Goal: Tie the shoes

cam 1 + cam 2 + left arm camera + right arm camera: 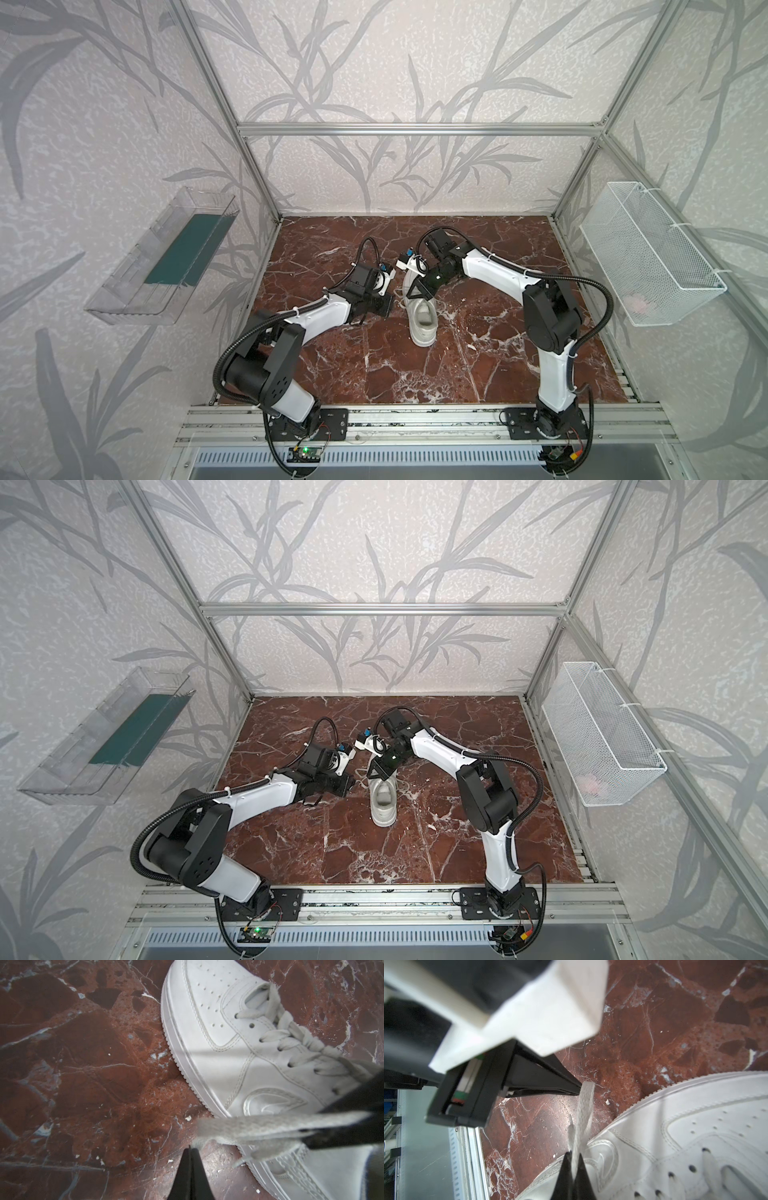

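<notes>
Beside the sneaker [423, 322], left gripper [189, 1149], right gripper [574, 1162] apparently pinch lace [584, 1109]

Robotics lab test cell. The space is boxed in by an alu-profile frame [419, 129]; leaf-print wallpaper [374, 62] is stuck on flat panels as a backdrop. A marble-look surface [374, 374] is laid in as the cell's base. The left arm [328, 313] & right arm [494, 270] are bolted to a slotted rail [415, 422] at the front, w/ cables run in black conduit [611, 309]. A bare circuit board [305, 453] w/ a green LED is mounted below the rail. A clear bin [124, 299] & wire basket [648, 253] are hung on the side walls.
</notes>
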Tool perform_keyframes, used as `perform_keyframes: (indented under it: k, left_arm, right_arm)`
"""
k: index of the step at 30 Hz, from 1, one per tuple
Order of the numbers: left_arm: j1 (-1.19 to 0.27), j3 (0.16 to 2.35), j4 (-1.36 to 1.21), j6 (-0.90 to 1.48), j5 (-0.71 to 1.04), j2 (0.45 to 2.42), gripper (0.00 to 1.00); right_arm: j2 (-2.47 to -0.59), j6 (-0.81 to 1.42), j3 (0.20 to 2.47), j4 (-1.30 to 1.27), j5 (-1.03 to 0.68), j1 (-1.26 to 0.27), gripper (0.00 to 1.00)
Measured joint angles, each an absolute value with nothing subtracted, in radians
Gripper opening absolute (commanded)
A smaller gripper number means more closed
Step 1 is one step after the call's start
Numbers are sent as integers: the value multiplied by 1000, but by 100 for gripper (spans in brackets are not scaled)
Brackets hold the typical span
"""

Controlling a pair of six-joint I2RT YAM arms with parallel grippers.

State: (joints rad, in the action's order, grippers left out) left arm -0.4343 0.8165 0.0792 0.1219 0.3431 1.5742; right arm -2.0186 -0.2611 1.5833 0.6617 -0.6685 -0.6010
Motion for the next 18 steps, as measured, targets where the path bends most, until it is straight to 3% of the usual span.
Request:
perform_keyframes:
  k: [14,18]
  left_arm:
    - [-361,1098,143,25,492,1789,0]
    - [-359,1152,166,-3,519,1805,0]
  right_arm:
    - [-2009,-286,1567,649,-674,-601,1]
    - [-2009,-272,1576,667,-671,-601,31]
